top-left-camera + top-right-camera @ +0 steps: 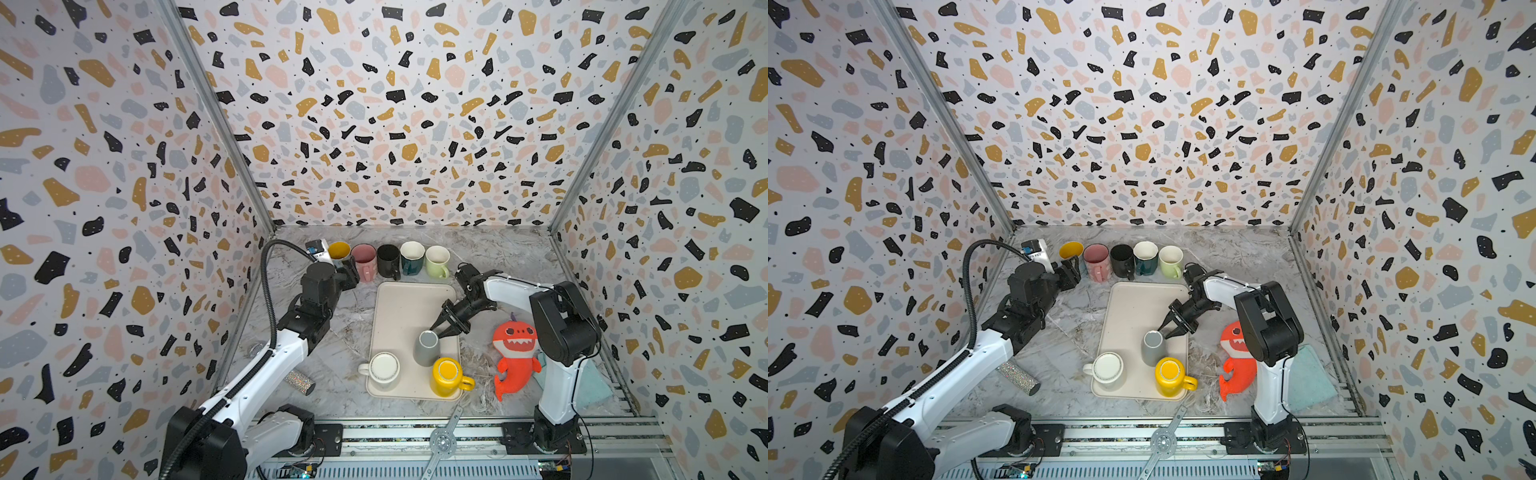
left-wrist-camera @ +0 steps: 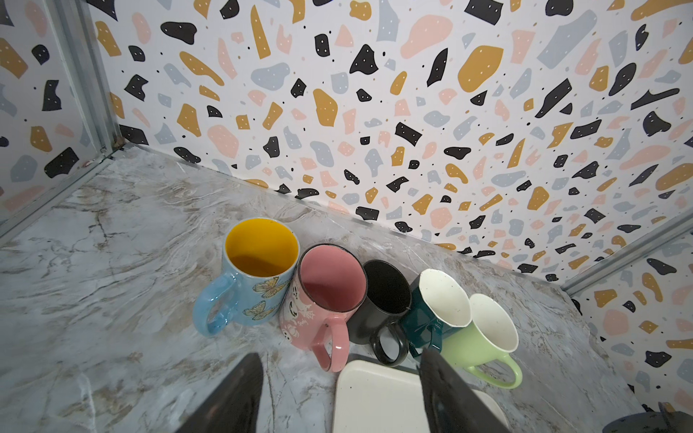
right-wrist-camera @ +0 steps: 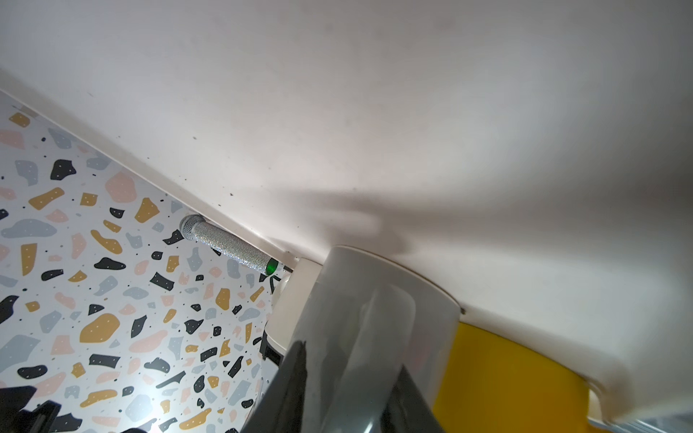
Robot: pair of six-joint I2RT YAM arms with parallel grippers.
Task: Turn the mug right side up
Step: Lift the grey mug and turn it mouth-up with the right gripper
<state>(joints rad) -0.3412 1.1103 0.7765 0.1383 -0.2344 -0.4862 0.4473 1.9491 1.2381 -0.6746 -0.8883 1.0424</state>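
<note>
This is a robot test cell in a lab, dressed to look homely. The cream tray (image 1: pixel 399 307) lies on a marble-print tabletop (image 1: pixel 511 249). Terrazzo-patterned wall panels (image 1: pixel 395 104) box in three sides, joined by bare aluminium posts (image 1: pixel 216 112). In front of the tray, the left arm (image 1: pixel 266 370) and right arm (image 1: pixel 561 382) are bolted to a slotted metal rail (image 1: pixel 374 434) with exposed wiring.

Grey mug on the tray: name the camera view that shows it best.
A top view: the grey mug shows whole, base up, on the tray; both top views give that. The right wrist view shows only its side, close up. The left wrist view misses it.
</note>
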